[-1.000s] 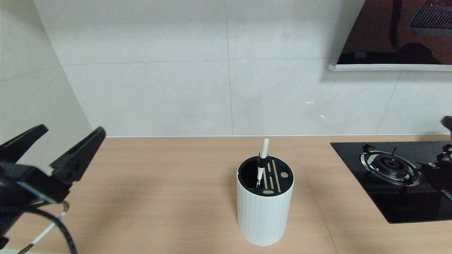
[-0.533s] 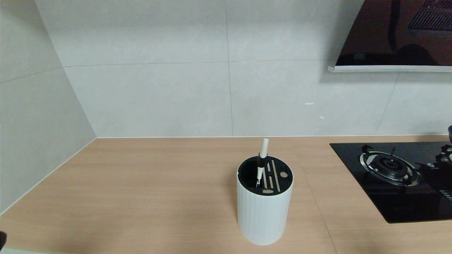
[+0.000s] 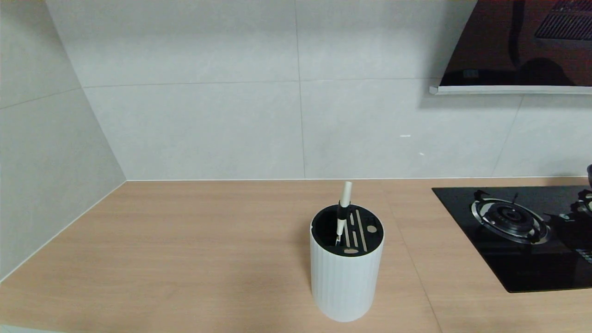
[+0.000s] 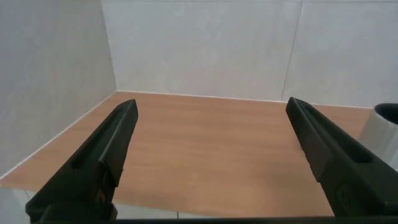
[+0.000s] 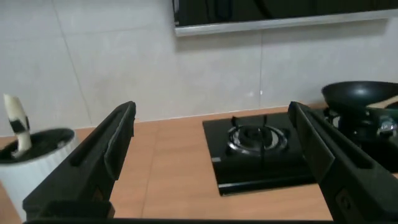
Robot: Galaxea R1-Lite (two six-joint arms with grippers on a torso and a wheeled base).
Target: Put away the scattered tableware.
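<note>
One cream-and-black-handled utensil (image 3: 343,208) stands in the ribbed white cylindrical holder (image 3: 344,282) near the tabletop's (image 3: 185,240) front edge, while the left gripper (image 4: 211,104) and right gripper (image 5: 211,106) spread their fingers (image 4: 106,155) wide.

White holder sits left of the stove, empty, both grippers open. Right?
Not empty. The holder has one utensil with a pale and black handle standing in it, as the head view shows. The rest holds: it sits left of the stove, and the left gripper and right gripper are open.
</note>
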